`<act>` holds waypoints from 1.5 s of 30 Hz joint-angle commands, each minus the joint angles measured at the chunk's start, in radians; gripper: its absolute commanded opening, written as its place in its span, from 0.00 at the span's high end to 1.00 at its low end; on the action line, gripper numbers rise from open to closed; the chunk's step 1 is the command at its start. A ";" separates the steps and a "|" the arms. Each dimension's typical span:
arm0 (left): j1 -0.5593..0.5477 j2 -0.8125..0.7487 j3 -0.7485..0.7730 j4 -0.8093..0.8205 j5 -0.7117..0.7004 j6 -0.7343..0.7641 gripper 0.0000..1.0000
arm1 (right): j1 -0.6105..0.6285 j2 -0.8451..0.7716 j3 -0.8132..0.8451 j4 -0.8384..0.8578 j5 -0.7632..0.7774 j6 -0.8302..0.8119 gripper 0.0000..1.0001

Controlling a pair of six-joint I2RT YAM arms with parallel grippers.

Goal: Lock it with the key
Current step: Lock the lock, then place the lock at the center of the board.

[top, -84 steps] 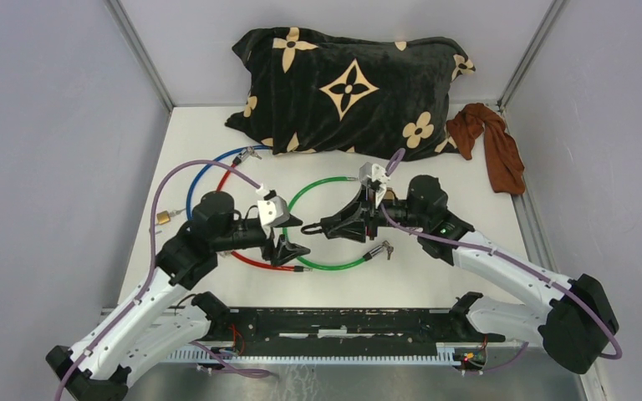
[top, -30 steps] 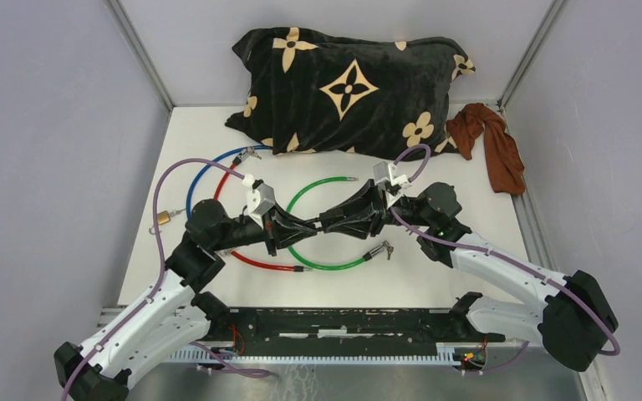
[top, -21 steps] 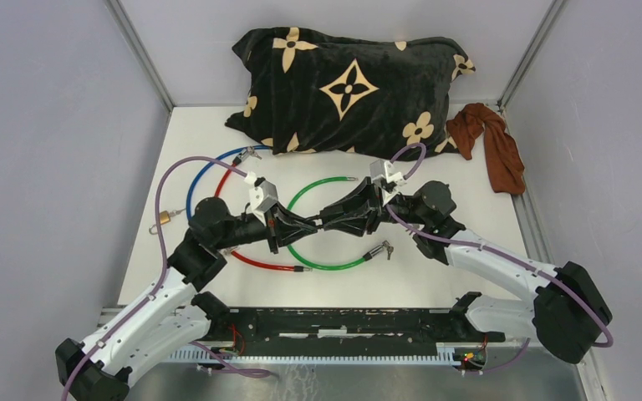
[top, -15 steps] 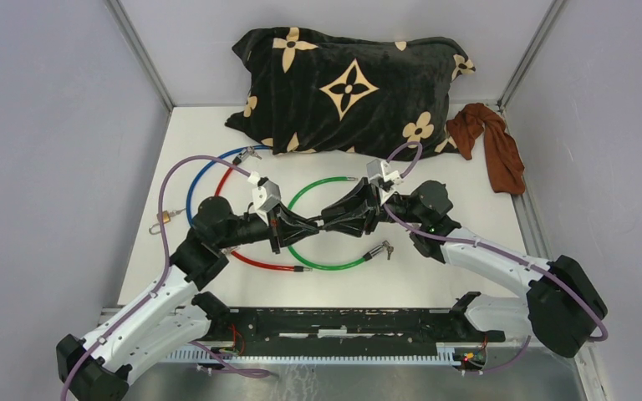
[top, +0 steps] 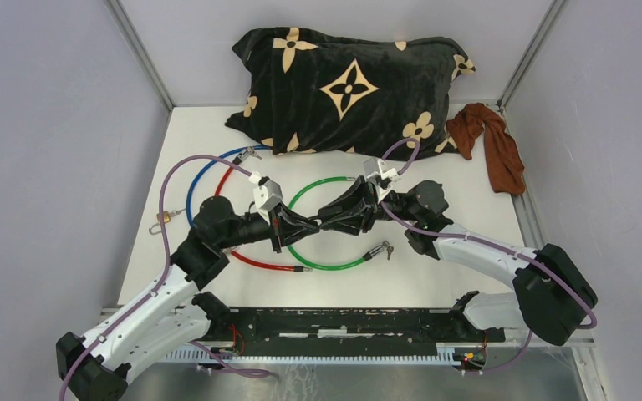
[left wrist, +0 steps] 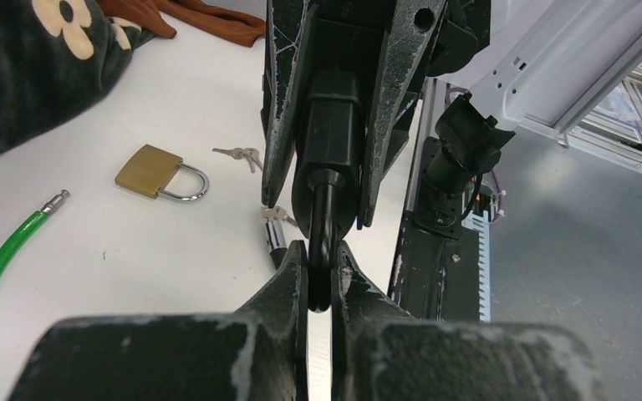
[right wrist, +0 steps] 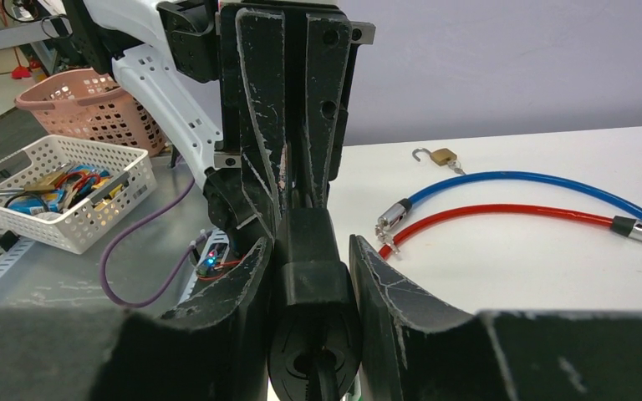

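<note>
- The black lock (right wrist: 308, 251) is up off the counter (top: 468, 192), at the middle of the overhead view. The right hand (top: 331, 222) clamps it on its two flat sides. Its round end shows at the bottom centre of the right wrist view.
- The left hand (top: 311, 224) is pressed together on the lock's shackle. At the centre of the left wrist view, the shackle runs from the fingertips up into the lock's body. You cannot tell from here how deep it sits.
- Treat the lock as small, light and rigid. Its hard shell looks smooth, so it will probably try to spin in the grip once you apply torque. Hold it by the flat faces, as it is held now, not by the round end.
- The shackle is likely thick, stiff and slick. Grip it squarely, and keep your wrist in line with the barrel. A sideways load could lever it out of the fingers.
- Turn slowly, and ease off if the shackle starts to slide between the fingers.
- A brass padlock (left wrist: 146, 170) lies at the left of the left wrist view. A green cable (top: 334, 267) loops under both hands. Neither one touches the grip.
</note>
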 commanded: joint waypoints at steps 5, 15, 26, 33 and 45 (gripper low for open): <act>-0.144 0.091 0.090 0.282 0.086 -0.050 0.98 | 0.176 0.101 0.070 0.005 0.061 -0.004 1.00; -0.024 -0.026 0.046 0.239 0.011 -0.059 0.98 | 0.132 -0.099 0.108 -0.461 0.076 -0.284 0.57; 0.062 -0.143 -0.036 0.131 -0.005 -0.040 0.98 | 0.026 -0.317 0.186 -0.920 0.112 -0.551 0.02; 0.062 -0.161 -0.051 0.143 0.031 -0.031 0.98 | 0.007 -0.311 0.326 -1.196 0.208 -0.689 0.23; 0.062 -0.171 -0.043 0.137 0.048 -0.031 0.98 | -0.004 -0.244 0.400 -1.252 0.189 -0.711 0.77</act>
